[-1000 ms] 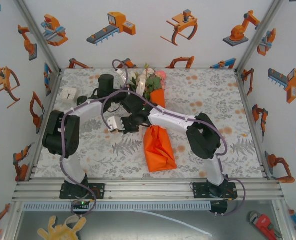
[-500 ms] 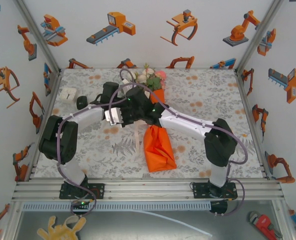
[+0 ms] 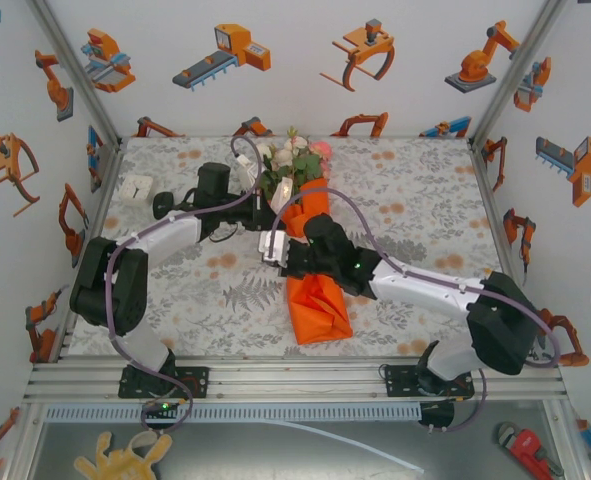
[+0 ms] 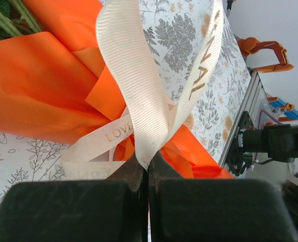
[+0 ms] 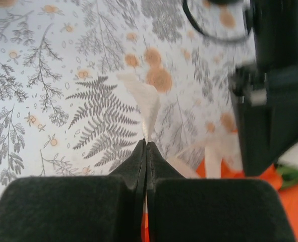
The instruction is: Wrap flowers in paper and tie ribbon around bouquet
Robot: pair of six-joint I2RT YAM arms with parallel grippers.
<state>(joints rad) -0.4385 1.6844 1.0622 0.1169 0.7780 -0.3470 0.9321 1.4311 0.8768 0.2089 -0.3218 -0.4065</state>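
Far left of the tablecloth [image 3: 425, 190]: a small white block [image 3: 135, 188], right beside a small black object.

Left arm [image 3: 165, 235]: reaches from its base up and across toward the far middle of the table, where the bouquet [image 3: 305, 215] lies.

Left gripper [image 4: 147, 172]: jaws pressed together, pinching the ribbon [image 4: 138, 101]. From the pinch the cream strip rises in a loop with two legs. Gold lettering runs along it, and "LOVE" is readable on a lower strand. The strands cross over the orange paper [image 4: 33, 85] just beyond the fingertips.

Flowers [image 3: 293, 160]: pink and white blooms with green leaves at the far end of the bouquet, near the back wall. Green stems [image 4: 2, 15] enter the paper at the top left corner of the left wrist view. The paper cone runs from the blooms toward the near edge and spreads into a crumpled fan there.

Right gripper [image 5: 146, 145]: jaws closed tight on a ribbon end, which stands up from the tips as a small folded point above the fern print. It sits just left of the cone's middle in the top view.

Right of it in the right wrist view: a large black housing, possibly the other arm's wrist; too blurred to be sure.

Right arm [image 3: 425, 290]: stretches low from the near right corner across to the bouquet.
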